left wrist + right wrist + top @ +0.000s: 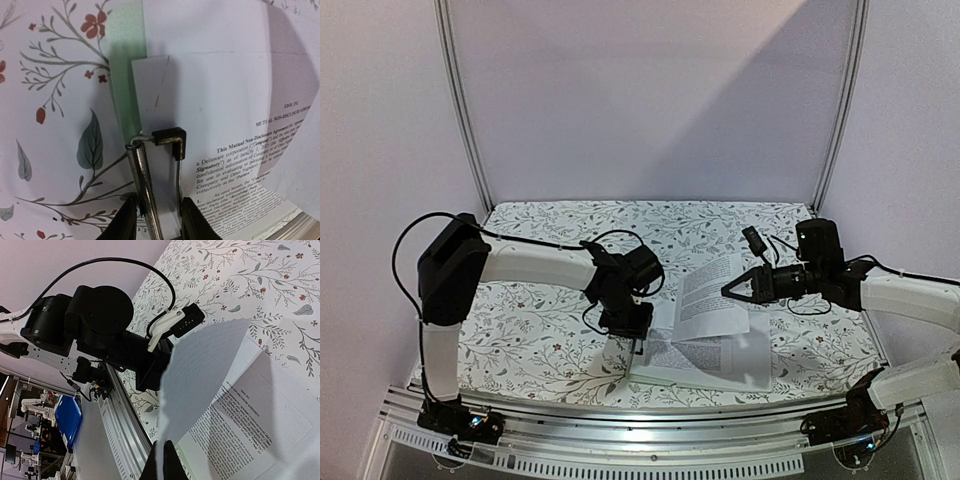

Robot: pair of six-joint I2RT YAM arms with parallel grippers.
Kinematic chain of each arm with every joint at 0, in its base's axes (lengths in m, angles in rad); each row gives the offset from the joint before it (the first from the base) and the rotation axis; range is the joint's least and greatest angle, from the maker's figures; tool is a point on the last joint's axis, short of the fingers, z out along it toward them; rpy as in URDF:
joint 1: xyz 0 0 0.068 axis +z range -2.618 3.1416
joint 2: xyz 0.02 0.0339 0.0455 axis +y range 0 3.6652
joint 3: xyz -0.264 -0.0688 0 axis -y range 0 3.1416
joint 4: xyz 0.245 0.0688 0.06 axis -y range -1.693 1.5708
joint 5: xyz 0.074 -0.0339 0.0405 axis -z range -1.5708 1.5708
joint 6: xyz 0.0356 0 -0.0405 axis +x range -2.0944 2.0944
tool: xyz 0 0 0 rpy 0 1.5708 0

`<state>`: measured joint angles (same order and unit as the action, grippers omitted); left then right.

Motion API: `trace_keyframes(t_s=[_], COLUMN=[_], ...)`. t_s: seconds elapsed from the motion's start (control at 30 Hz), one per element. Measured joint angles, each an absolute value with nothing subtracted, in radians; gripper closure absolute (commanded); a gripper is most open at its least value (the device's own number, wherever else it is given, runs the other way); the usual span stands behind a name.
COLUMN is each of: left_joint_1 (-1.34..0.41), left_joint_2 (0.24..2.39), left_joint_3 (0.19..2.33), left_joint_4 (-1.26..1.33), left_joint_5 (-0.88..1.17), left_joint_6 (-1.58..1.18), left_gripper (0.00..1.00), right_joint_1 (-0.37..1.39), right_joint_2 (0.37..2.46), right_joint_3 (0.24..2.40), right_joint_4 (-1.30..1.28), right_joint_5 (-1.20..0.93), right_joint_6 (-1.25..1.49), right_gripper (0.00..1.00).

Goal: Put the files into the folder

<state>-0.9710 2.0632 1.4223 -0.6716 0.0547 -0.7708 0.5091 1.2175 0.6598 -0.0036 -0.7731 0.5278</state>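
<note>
The folder (pixel 125 60) is a pale green board lying near the table's front edge, mostly covered by a printed file (pixel 705 358). My left gripper (pixel 638 345) sits at the board's left short edge. In the left wrist view its fingers (pixel 125 222) straddle the metal clip (pixel 155 185), beside the printed file (pixel 240 150). My right gripper (pixel 728 290) is shut on the edge of another file (pixel 710 295) and holds it lifted and curved above the board. In the right wrist view this sheet (pixel 200 385) rises from the pinched fingers (pixel 172 467) over the printed page (pixel 250 430).
The floral tablecloth (pixel 540 330) covers the table. An aluminium rail (pixel 640 415) runs along the front edge, just in front of the board. The left arm's wrist and cable (pixel 100 325) stand close beside the lifted sheet. Frame posts (pixel 465 110) stand at the back corners.
</note>
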Motion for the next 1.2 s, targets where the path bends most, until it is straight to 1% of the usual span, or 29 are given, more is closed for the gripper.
trace_keyframes(t_s=[0.23,0.4,0.6,0.73,0.97,1.2], left_joint_1=[-0.971,-0.971,-0.968,-0.959,-0.951,-0.949], left_joint_2=[2.068,2.065,2.044,2.021,1.986,1.964], left_joint_3=[1.425,1.417,1.375,1.332,1.271,1.24], left_joint_4=[-0.666,-0.652,-0.599,-0.547,-0.476,-0.461], left_joint_5=[0.062,0.071,0.083,0.101,0.096,0.081], left_joint_6=[-0.777,-0.779,-0.788,-0.804,-0.859,-0.894], left_gripper=[0.84,1.0,1.0,1.0,1.0,1.0], right_joint_1=[0.509,0.509,0.509,0.527,0.6,0.609], right_joint_2=[1.205,1.169,1.093,1.087,1.15,1.209], right_joint_3=[0.657,0.657,0.659,0.631,0.591,0.582], right_joint_4=[-0.023,-0.06,-0.079,-0.004,0.074,0.109], right_joint_5=[-0.773,-0.772,-0.781,-0.797,-0.8,-0.798], right_joint_6=[0.518,0.519,0.53,0.584,0.624,0.628], right_gripper=[1.0,1.0,1.0,1.0,1.0,1.0])
